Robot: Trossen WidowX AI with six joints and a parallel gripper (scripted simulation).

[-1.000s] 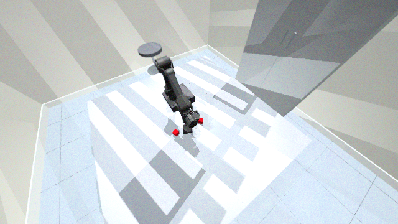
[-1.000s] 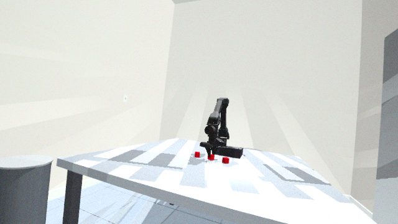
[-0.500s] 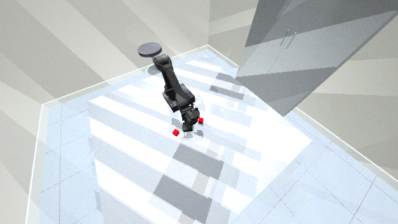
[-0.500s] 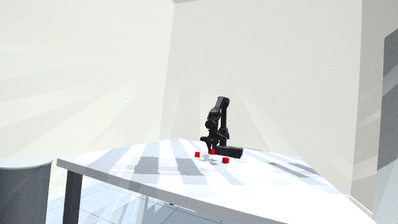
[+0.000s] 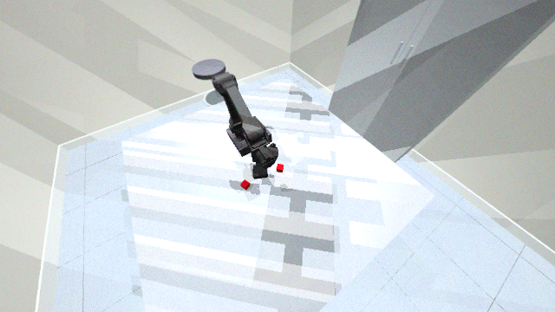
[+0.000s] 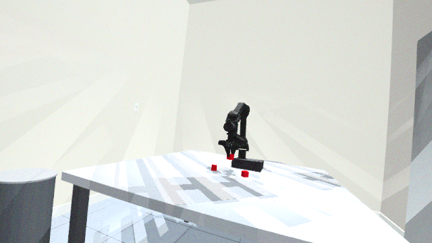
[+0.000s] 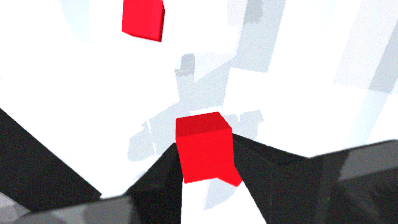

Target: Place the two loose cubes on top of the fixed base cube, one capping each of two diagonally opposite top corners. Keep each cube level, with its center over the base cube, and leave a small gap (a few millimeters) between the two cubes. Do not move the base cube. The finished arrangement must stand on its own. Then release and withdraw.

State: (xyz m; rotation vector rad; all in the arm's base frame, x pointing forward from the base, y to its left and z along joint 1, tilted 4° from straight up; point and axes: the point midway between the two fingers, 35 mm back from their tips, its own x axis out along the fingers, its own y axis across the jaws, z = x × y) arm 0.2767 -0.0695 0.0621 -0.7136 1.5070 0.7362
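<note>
My gripper [image 6: 230, 155] [image 7: 203, 143] is shut on a red cube [image 6: 231, 157] [image 7: 206, 156], held above the table, nearly level. In the top view the arm hides this cube. Two more red cubes rest apart on the table: the top view shows one cube [image 5: 245, 185] left of the hand and another cube [image 5: 280, 167] right of it. The exterior view shows a cube [image 6: 214, 167] at left and a nearer cube [image 6: 245, 173] at right. In the wrist view one cube [image 7: 143, 19] is at the top; another [image 7: 238, 179] is mostly hidden behind the held cube. The cubes look alike; which is the base cannot be told.
The white table [image 5: 191, 264] [image 6: 111, 182] carries striped light and shadow patches. The arm's black base block [image 6: 248, 164] stands behind the cubes in the exterior view. A grey round bin [image 6: 27, 202] stands beyond the table's left edge, and a grey cabinet [image 5: 390, 74] stands beside it in the top view.
</note>
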